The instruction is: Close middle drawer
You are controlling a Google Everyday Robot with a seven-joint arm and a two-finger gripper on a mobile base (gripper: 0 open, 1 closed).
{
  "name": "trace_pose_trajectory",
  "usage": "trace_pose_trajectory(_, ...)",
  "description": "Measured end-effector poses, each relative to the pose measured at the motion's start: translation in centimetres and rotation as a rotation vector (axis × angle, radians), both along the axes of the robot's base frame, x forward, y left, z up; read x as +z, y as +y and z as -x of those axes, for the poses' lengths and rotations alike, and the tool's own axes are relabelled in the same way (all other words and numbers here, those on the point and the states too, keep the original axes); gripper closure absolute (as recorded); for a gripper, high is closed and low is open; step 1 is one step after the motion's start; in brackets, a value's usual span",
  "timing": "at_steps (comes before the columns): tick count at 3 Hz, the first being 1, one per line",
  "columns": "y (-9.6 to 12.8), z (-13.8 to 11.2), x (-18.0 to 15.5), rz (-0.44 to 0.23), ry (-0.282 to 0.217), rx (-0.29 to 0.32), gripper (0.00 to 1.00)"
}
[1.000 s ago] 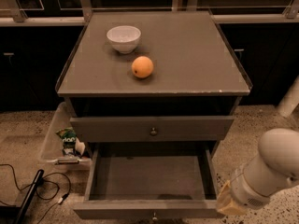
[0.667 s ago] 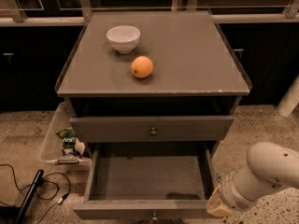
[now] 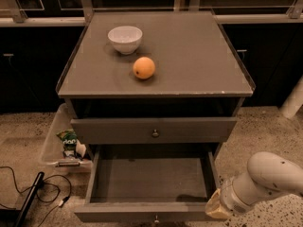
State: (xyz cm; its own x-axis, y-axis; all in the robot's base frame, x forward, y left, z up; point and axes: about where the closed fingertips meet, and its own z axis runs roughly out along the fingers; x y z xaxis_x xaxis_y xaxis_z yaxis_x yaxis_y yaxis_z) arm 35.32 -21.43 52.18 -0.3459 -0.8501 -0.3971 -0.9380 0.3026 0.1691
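Fingers' spread unclear, gripper at right front corner of grey wooden middle drawer
White arm angles in low from right

Smooth white shell on the arm, rounded and bulbous, faintly glossy, off the right side of the middle drawer. Narrower white tube running toward that drawer's front right corner. Darker ribbed grey collar at the tube's end. Past the collar, a pale tan, blocky piece, probably the gripper, just beside the same corner of the drawer.
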Motion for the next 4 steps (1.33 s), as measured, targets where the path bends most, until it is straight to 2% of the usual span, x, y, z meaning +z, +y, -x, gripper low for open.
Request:
trace_pose_trajectory(1,0.2,0.1,-2.3,-0.006,0.036,-0.017,1.00)
trace_pose_trajectory(2,1.0,-0.1,-5.1,-0.053,0.046,-0.027,1.00)
trace_pose_trajectory(3,2.4,-0.1,-6.4,-0.109,0.004,-0.007,1.00)
trace_pose_trajectory(4,4.0,0.6,-7.8,-0.172,-0.077,0.025,1.00)
